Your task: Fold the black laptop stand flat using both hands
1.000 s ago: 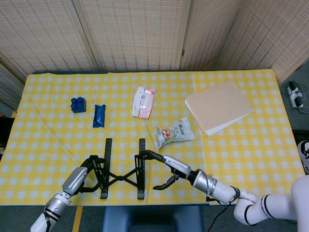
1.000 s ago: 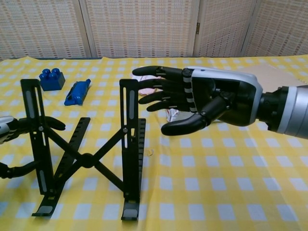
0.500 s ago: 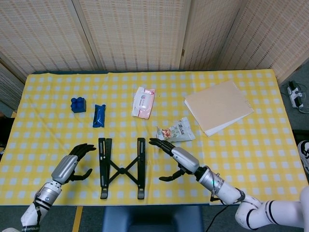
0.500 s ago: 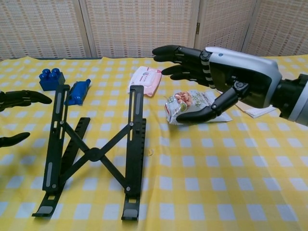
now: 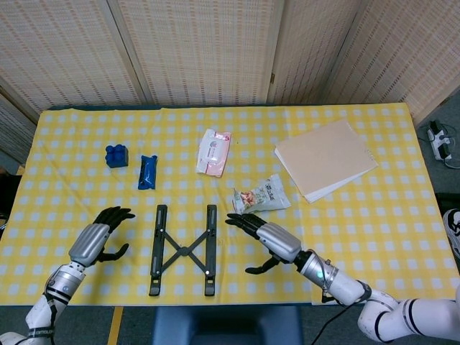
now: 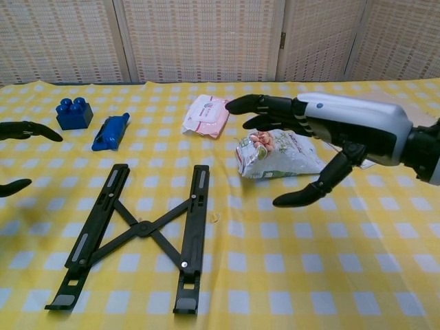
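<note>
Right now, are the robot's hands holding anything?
No. The left hand and right hand are both open, on either side of the laptop stand, which lies flat, untouched.

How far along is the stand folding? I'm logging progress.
Done: the black laptop stand lies flat on the tablecloth, rails and crossed struts down. In hand: nothing; the left hand and right hand are open on either side, clear of it. Left: apparently nothing.

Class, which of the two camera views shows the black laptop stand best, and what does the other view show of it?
The head view: it looks down on the whole laptop stand, both rails and the crossed struts. The chest view shows the stand from low in front, lying flat, foreshortened.
</note>
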### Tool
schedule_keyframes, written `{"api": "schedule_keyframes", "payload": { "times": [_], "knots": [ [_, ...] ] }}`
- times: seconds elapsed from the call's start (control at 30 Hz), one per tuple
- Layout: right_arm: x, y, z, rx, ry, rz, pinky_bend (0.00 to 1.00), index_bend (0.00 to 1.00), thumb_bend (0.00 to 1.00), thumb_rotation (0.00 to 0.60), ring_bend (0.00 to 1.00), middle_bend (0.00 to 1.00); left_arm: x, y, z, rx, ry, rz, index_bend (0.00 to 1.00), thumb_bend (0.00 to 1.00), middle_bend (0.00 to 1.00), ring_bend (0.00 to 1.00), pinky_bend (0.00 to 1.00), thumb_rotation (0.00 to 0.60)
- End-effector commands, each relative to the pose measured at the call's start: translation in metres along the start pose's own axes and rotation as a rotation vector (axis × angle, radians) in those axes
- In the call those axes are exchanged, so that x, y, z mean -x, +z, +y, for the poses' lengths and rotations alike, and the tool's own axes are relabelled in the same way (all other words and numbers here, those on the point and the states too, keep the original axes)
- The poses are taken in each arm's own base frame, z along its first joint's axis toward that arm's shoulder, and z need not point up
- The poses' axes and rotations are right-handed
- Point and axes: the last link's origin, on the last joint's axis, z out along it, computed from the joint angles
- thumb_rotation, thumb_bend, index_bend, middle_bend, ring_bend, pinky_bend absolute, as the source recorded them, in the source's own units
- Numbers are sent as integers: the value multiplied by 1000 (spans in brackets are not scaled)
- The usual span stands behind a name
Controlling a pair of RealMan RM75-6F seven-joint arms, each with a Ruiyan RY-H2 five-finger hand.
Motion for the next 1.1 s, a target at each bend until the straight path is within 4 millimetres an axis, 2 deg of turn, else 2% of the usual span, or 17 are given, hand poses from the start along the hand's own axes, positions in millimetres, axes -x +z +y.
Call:
{"api": "schedule_keyframes", "payload": {
  "times": [0.03, 0.27, 0.4, 0.57, 0.83, 0.9, 1.1],
  "knots": [
    [12, 0, 1, -9, -235, -85, 0, 0, 214, 600, 68, 31, 2, 18, -9, 4, 182, -9, 221, 437, 143, 0, 41, 600],
    [30, 3, -7, -53, -479, -130, 0, 0, 214, 600, 54, 31, 4, 52, -11, 35, 386, -10, 152, 431, 110, 0, 37, 600],
    [38, 7, -11, -69, -550, -138, 0, 0, 214, 600, 50, 31, 6, 70, -7, 51, 459, -19, 73, 411, 44, 0, 15, 600],
    [43, 16, -15, -92, -646, -93, 0, 0, 213, 600, 37, 26, 11, 90, -1, 68, 538, -24, 20, 388, 3, 0, 0, 600],
    [51, 33, -13, -100, -709, -16, 0, 0, 214, 600, 0, 0, 24, 103, 1, 52, 596, -71, 0, 336, 0, 0, 0, 600],
    [54, 38, -12, -102, -719, 5, 0, 0, 214, 600, 0, 0, 26, 105, 3, 55, 592, -74, 0, 294, 0, 0, 0, 600],
    [68, 51, -5, -103, -750, 38, 0, 0, 214, 600, 0, 0, 33, 108, 10, 62, 533, -93, 0, 276, 0, 0, 0, 600]
  ]
}}
